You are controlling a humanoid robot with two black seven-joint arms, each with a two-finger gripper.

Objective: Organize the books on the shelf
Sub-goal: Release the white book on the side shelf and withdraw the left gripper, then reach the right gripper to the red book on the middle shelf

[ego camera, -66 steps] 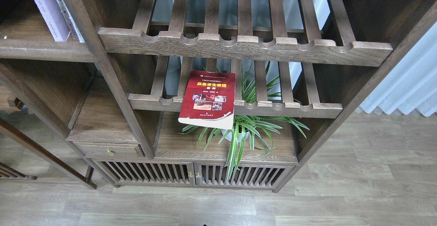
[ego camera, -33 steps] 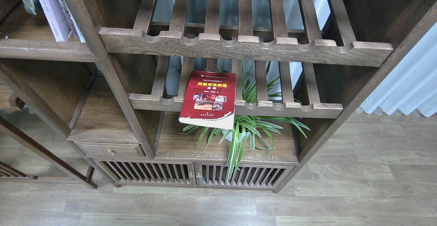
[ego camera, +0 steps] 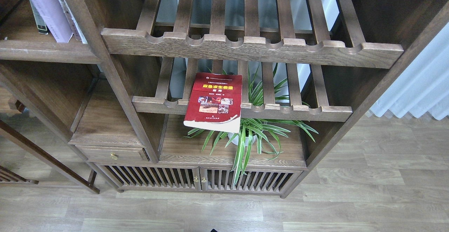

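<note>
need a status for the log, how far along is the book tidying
Partly done. The white-and-lavender book already stands on the solid shelf at upper left, with other books beside it, a dark one on its left. The left hand is just letting go of the dark one, though no gripper shows in this view. Left: the red book lies flat on the lower slatted rack, overhanging the front rail above the potted plant.

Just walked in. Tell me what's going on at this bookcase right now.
The left hand is just letting go of a dark book on the upper-left shelf, though neither hand is in view. A red book lies flat on the lower slatted rack, its front edge hanging over the rail above a potted spider plant. Up at the left, a lavender book stands leaning on the solid shelf, with other books beside it. The red one is not yet on that shelf.
</note>
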